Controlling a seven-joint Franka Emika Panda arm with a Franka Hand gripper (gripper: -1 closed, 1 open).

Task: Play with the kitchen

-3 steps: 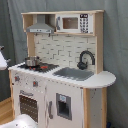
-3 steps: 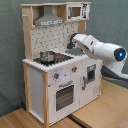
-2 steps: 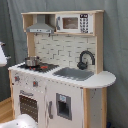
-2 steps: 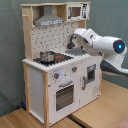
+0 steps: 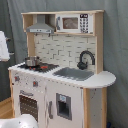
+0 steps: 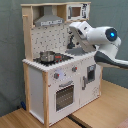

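One tall white and light-wood toy kitchen [image 5: 60, 70] [image 6: 57, 65] stood against a grey curtain [image 5: 112, 45] in both exterior views, its base on a light wooden table top [image 6: 100, 112]. It carried one grey extractor hood [image 5: 40, 26] at the upper part, with one small white microwave [image 5: 73, 22] beside it on the first exterior view's right. A white tiled back panel [image 5: 62, 49] ran behind the counter. On the single black stovetop [image 5: 42, 66] sat one small metal pot [image 5: 31, 61], also seen in the second exterior view [image 6: 47, 56]. One grey sink basin [image 5: 74, 73] lay just beside the stovetop, with one black curved faucet [image 5: 86, 59] rising behind it. Two round knobs [image 5: 35, 83] showed on the front panel in the first exterior view, above one oven door [image 5: 29, 105] with a slatted window. In the second exterior view, the one white robot arm [image 6: 102, 40] reached in from the right, its gripper [image 6: 75, 30] held out in front of the kitchen; whether its fingers were apart or together I cannot tell.
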